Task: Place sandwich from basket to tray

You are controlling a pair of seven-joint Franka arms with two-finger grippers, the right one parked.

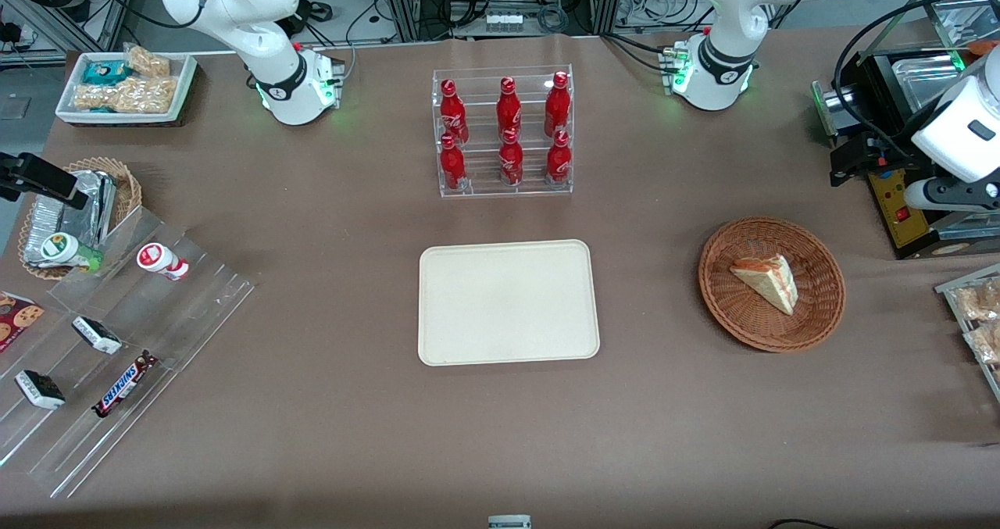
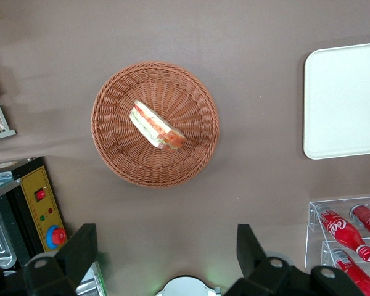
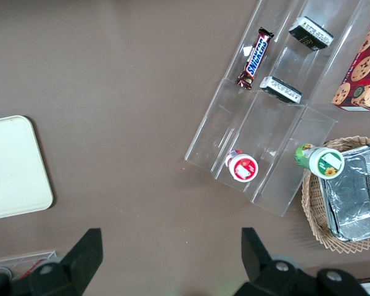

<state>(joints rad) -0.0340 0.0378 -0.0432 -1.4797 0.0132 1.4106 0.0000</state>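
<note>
Toward the working arm's end of the brown-covered table (image 1: 312,435), noted a large, round, shallow basket of brown woven wicker (image 1: 734,310). Found inside it, on the woven floor and near the middle, a small triangular sandwich wedge of pale bread (image 1: 769,279), lying alone with its red, orange and green filling showing along the cut edge. Saw the same pair from the left wrist view: basket (image 2: 123,142) with sandwich (image 2: 156,126) resting in it, touched by nothing. Found the flat cream-beige rectangular tray with rounded corners and low rim (image 1: 508,302) at mid-table, well apart from the basket, its surface bare, and nearer to the front camera than the clear acrylic rack of red bottles (image 1: 504,130). Recorded the left arm's gripper (image 2: 165,246) hanging high above the table, off to one side of the basket and clear of it, its two dark fingers (image 2: 80,246) spread wide with nothing between them. Noted a yellow control box with red buttons (image 2: 43,203) beside the basket, not touching it.
</note>
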